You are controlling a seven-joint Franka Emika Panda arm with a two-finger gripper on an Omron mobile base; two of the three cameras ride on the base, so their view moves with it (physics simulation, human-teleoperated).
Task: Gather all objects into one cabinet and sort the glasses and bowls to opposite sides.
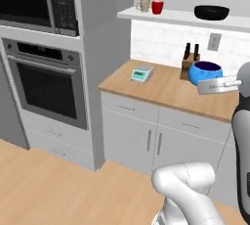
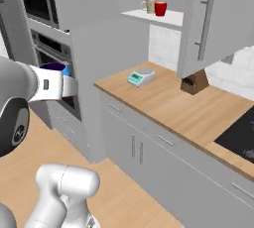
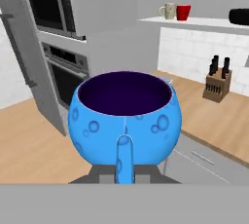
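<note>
Hand view puts the blue mug (image 3: 125,115) right in front of you, upright and carried in the air, with the jaws closed on its handle, which shows against the outside wall. So you are in the carry step: three of the four things are already up on the shelf (image 1: 161,16), and this mug is the last to go.

In the left base view the gripper (image 1: 217,86) holds the mug over the floor, short of the worktop and well below the shelf. The beige mug (image 1: 143,5) and red mug (image 1: 157,7) stand side by side at the shelf's left end; the black bowl (image 1: 211,12) sits well apart toward the right.

Your next move, as I judge it, calls for lifting the mug clear of the shelf's front edge, then travelling in and setting it down on the left, near the mugs and away from the black bowl. Keep it level and watch the shelf lip on the way up.

The blue mug looks empty, its inside dark. You cannot see into the other mugs or the black bowl from here.
</note>
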